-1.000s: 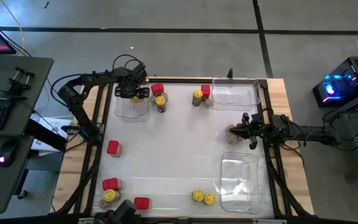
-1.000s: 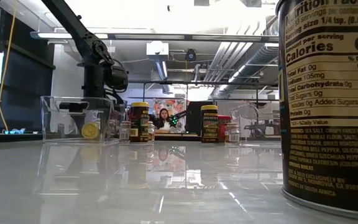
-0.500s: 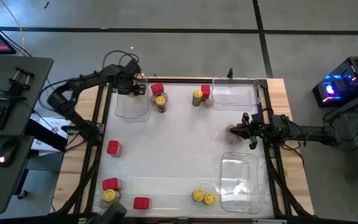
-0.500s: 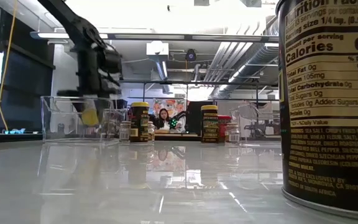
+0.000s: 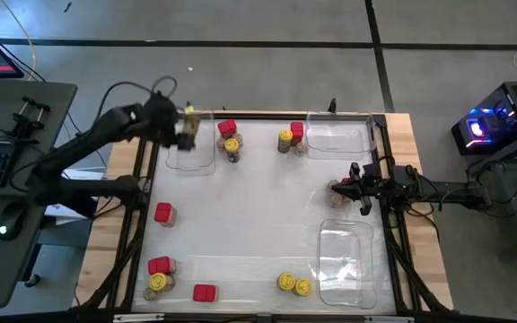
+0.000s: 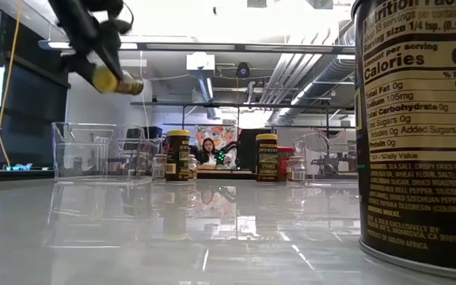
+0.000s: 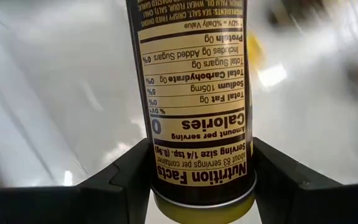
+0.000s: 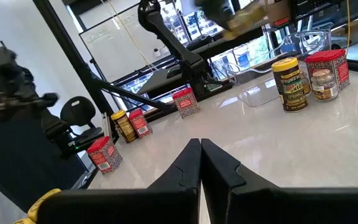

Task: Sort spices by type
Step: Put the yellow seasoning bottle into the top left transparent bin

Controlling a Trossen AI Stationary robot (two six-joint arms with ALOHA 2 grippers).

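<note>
Along the table's near edge sit a red box (image 5: pixel 205 292) and two yellow-lidded jars (image 5: pixel 293 285), with another red box (image 5: pixel 163 213) by the left edge. At the right edge the right tool (image 5: pixel 355 187) is held well up, fingers pressed together on nothing, between two clear trays (image 5: pixel 344 260). Far back at the left corner, the left tool (image 5: pixel 185 128) is clamped on a yellow-lidded spice jar (image 7: pixel 194 106), lifted and tilted above the clear tray (image 5: pixel 191 157) there, beside a red box and jar (image 5: pixel 230 141).
</note>
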